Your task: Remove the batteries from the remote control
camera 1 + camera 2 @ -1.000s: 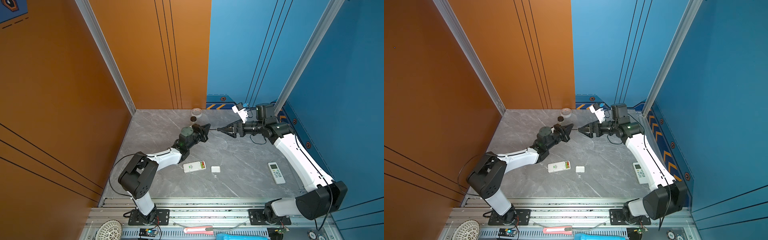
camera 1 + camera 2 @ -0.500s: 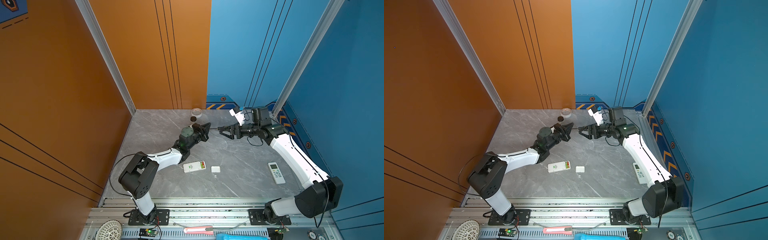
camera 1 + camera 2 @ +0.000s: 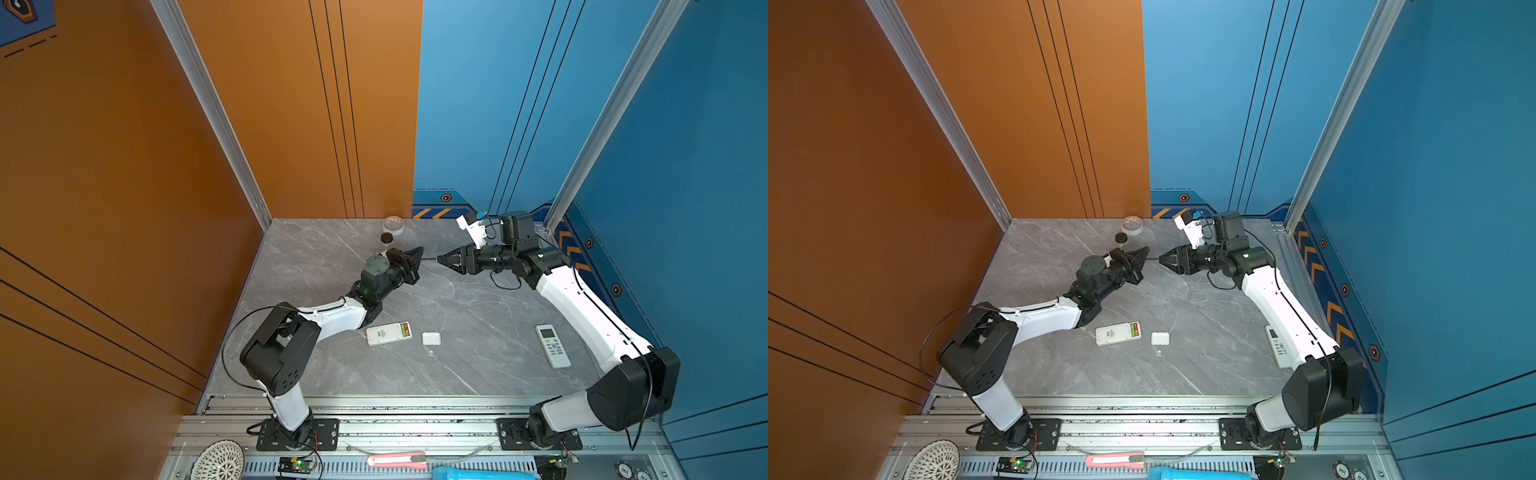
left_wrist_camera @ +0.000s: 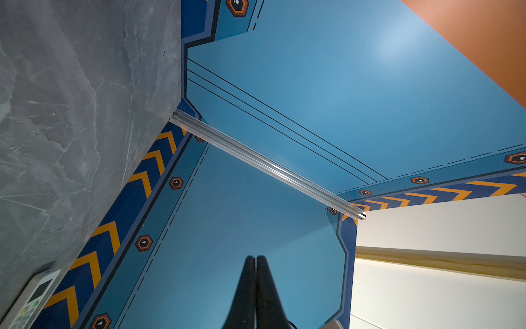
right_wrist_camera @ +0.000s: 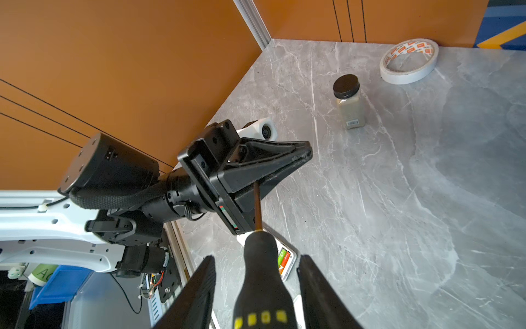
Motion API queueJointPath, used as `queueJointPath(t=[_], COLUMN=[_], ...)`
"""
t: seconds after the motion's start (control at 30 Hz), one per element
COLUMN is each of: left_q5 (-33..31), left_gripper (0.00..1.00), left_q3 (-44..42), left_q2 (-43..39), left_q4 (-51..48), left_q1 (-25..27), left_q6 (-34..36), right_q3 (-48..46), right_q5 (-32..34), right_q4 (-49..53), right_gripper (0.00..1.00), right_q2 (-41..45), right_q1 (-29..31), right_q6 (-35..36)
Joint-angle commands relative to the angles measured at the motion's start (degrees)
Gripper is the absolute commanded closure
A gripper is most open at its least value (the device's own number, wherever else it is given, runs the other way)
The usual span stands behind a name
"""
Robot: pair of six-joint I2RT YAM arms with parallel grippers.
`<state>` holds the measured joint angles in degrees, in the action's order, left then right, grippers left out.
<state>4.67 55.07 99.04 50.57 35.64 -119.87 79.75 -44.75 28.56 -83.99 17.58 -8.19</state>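
Note:
The remote control (image 3: pixel 386 333) lies face down on the grey table with its compartment open. The batteries (image 3: pixel 405 331), one green-yellow and one orange-red, sit side by side inside it (image 5: pixel 284 257). Above the far middle of the table, my left gripper (image 3: pixel 421 249) is shut on the thin shaft of a screwdriver (image 5: pixel 256 205). My right gripper (image 3: pixel 440 258) faces it, open, its fingers (image 5: pixel 209 273) on either side of the black-and-yellow handle with a gap on each side. In the left wrist view the fingers (image 4: pixel 250 273) press together and the shaft is hidden.
A small white battery cover (image 3: pixel 431 338) lies right of the remote control. A second remote (image 3: pixel 552 345) lies face up near the right arm. A jar with a black lid (image 3: pixel 387 238) and a tape roll (image 3: pixel 392 224) stand by the back wall.
My right gripper has slid a little towards the left gripper along the screwdriver, and its jaws have narrowed round the handle. The left arm has stayed put.

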Motion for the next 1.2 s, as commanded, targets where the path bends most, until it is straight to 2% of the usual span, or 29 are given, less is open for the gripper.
queueJointPath(t=[0.0, 0.1, 0.27, 0.3, 0.33, 0.37, 0.4, 0.47, 0.53, 0.6, 0.63, 0.67, 0.73, 0.87, 1.0, 1.1, 1.17], left_q5=[-0.62, -0.71, 0.10, 0.21, 0.78, 2.08, 3.75, 9.90, 15.33, 19.87, 20.52, 19.94, 17.96, 16.88, 13.02, 7.12, 4.60], left_gripper=[1.00, 1.00, 1.00, 1.00, 0.91, 0.65, 0.45, 0.20, 0.03, 0.00, 0.01, 0.02, 0.02, 0.02, 0.01, 0.07, 0.08], left_q3=[0.92, 0.72, 0.92, 0.73, 0.58, 0.42, 0.22, -0.57, -0.78, 2.52, 6.36, 10.09, 15.59, 19.01, 18.77, 16.63, 13.44], left_q2=[0.52, 0.62, 0.99, 0.89, 0.68, 0.47, 0.17, -2.66, -8.06, -13.42, -15.73, -17.26, -18.53, -19.76, -18.86, -17.70, -18.12], left_q4=[2.69, 2.70, 3.05, 3.05, 3.05, 2.92, 2.80, -2.45, -14.50, -33.45, -46.58, -57.61, -74.27, -88.14, -100.36, -107.57, -107.98], left_q1=[0.66, 0.75, 0.81, 0.69, 0.31, -0.50, -1.69, -6.24, -11.18, -16.14, -18.24, -19.88, -21.80, -21.44, -16.35, -9.54, -5.79], left_q6=[-7.39, -7.30, -6.31, -5.85, -4.95, -3.49, -1.78, 5.19, 15.13, 29.75, 38.93, 48.89, 63.23, 88.75, 112.96, 125.64, 131.18], right_q3=[-0.21, -0.31, 0.29, 0.54, 0.78, 0.86, 1.13, 1.63, 2.09, 1.99, 1.46, 0.34, -1.67, -0.58, -0.74, -0.95, -1.53], right_q5=[0.15, -0.08, -0.25, 0.03, 0.39, 1.03, 2.47, 7.82, 15.78, 23.35, 25.91, 27.45, 28.90, 40.55, 45.20, 47.52, 47.84], right_q4=[-0.04, 0.44, 1.65, 2.43, 3.28, 4.17, 5.07, 8.48, 13.63, 19.43, 21.46, 22.36, 23.10, 29.26, 31.07, 30.67, 30.10], right_gripper=[0.65, 0.74, 1.00, 1.00, 1.00, 1.00, 1.00, 1.00, 1.00, 1.00, 1.00, 1.00, 1.00, 1.00, 1.00, 1.00, 1.00], right_q2=[-1.09, -1.22, -1.53, -1.53, -1.41, -0.91, -0.18, 2.43, 5.98, 9.39, 11.41, 13.54, 16.71, 18.07, 16.24, 13.90, 12.50], right_q1=[0.36, 0.38, 0.37, 0.32, 0.33, 0.11, 0.13, -0.07, 0.80, 1.61, 1.60, 1.38, 1.86, 10.67, 18.57, 26.44, 29.89], right_q6=[0.05, 0.32, 0.16, 0.35, 0.45, 0.42, 0.14, -1.19, -1.55, -2.08, -3.53, -5.72, -10.37, -13.95, -19.51, -21.57, -22.08])
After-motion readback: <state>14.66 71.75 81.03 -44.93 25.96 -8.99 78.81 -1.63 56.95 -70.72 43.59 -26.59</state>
